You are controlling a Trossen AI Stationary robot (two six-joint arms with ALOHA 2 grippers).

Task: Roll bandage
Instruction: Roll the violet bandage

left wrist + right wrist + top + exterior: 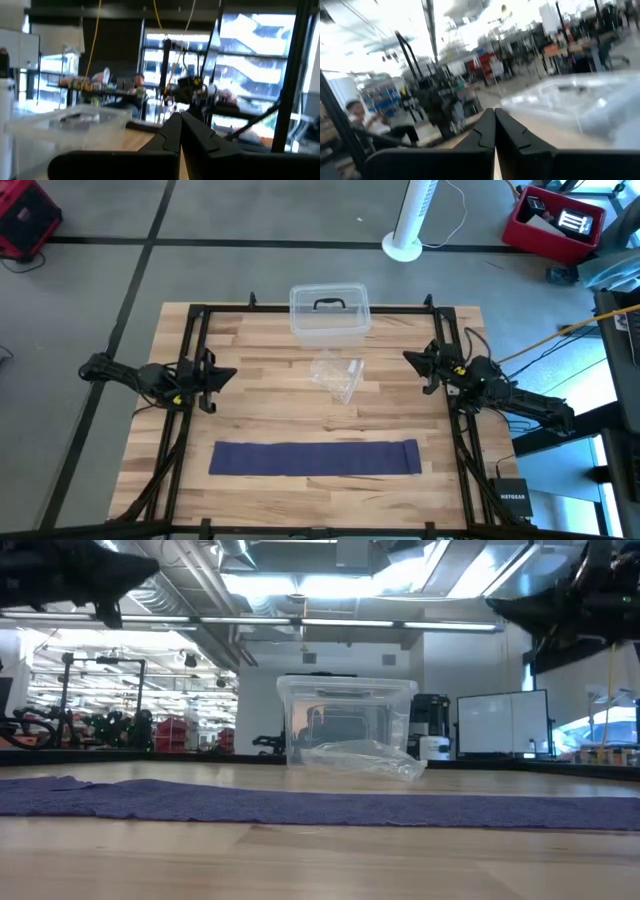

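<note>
The bandage [315,458] is a dark blue-purple strip lying flat and spread out along the table's near edge; it also shows in the low view [300,805]. My left gripper [232,376] hovers at the table's left side, shut and empty; its fingers show in the left wrist view [181,131]. My right gripper [408,358] hovers at the right side, shut and empty, and shows in the right wrist view [495,127]. Both are well above and away from the bandage.
A clear plastic box with a black handle [329,312] stands at the table's far middle. A clear crinkly bag [338,377] lies in front of it at mid-table. Black frame rails [190,340] run along the table's left, right and far edges. A person [362,117] sits beyond the table.
</note>
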